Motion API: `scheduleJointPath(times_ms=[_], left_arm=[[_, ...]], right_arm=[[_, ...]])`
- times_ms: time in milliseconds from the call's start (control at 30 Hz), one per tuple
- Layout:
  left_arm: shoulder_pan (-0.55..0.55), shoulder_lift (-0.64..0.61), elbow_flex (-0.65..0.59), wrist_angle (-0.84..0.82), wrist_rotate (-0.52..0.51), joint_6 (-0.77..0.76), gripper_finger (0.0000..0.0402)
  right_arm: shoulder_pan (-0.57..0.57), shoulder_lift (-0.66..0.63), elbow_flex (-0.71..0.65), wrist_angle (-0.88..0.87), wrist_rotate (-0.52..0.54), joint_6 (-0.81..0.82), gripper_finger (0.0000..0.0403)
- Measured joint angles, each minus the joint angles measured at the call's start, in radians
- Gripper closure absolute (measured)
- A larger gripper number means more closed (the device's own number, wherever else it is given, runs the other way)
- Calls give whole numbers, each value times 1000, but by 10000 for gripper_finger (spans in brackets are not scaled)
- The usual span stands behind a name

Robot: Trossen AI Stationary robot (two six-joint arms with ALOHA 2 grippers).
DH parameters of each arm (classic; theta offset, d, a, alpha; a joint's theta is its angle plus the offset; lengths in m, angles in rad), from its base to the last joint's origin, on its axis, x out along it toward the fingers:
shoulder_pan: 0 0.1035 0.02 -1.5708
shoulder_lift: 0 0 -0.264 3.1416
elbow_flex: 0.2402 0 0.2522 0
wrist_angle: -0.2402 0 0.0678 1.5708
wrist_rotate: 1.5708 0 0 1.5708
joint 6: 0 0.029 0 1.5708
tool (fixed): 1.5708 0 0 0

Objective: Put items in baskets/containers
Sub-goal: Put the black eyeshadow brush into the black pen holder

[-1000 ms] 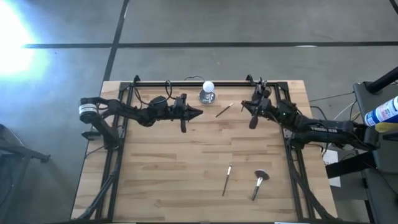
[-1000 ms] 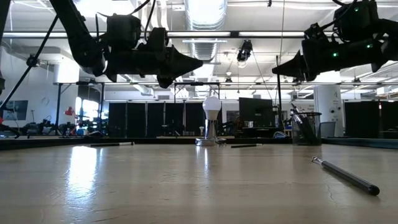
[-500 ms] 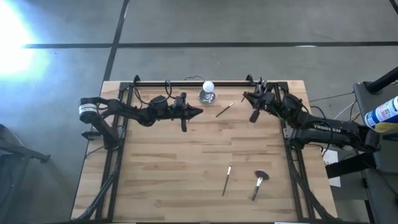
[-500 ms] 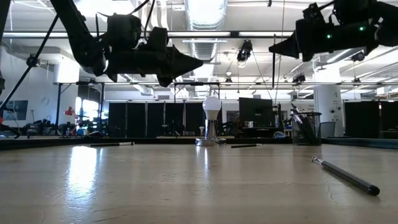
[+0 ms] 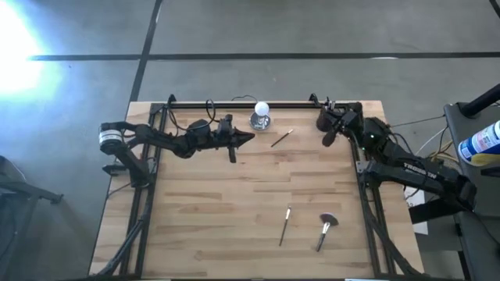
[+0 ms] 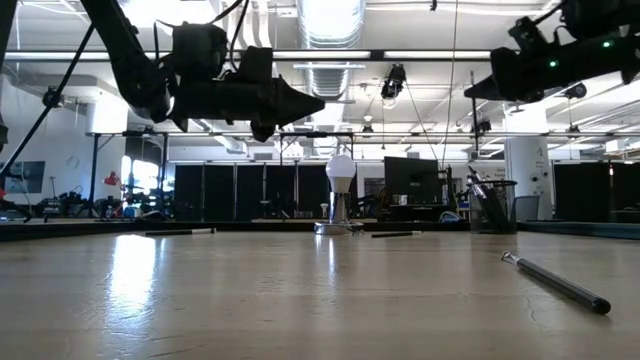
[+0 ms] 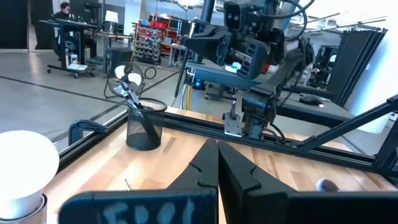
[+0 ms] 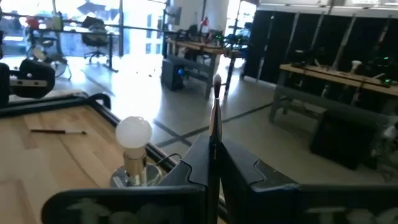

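Note:
My right gripper (image 8: pixel 212 142) is shut on a slim brush and hovers high near the table's far right corner (image 5: pixel 319 120), just left of the black mesh cup (image 6: pixel 490 210) in the low view. The cup (image 7: pixel 144 124) stands upright on the wood with several brushes in it; my right arm hides it in the high view. My left gripper (image 5: pixel 250 139) is shut and empty, hanging above the table beside the white-ball object (image 5: pixel 261 117). Loose brushes lie flat: one near the ball (image 5: pixel 281 138), one toward the near edge (image 5: pixel 285 226), and the fan brush (image 5: pixel 326 229). My right gripper pinches the brush's thin handle (image 8: pixel 214 124) between its two fingers. The brush shows as a thin line in the gap between them, with its small head (image 8: pixel 217 79) standing out past the fingertips. It is lifted clear of the table.
The shiny silver object with the white ball (image 6: pixel 340 180) stands at the far edge, between the two grippers. A black rail (image 5: pixel 234 102) runs along the far edge. Another brush (image 6: pixel 180 232) lies far left in the low view. Bare wood spans the table's middle (image 5: pixel 234 195).
My right gripper, still shut on the brush, has risen and moved toward the table's far right corner, ending over the cup's area. My left arm has kept still, and the loose brushes have not moved.

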Motion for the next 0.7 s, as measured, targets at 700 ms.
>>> scheduleJointPath(times_ms=[700], left_arm=[[0, 0, -5, -4, -16, -5, 401]], right_arm=[[-167, -13, 11, -71, 260, 79, 390]])
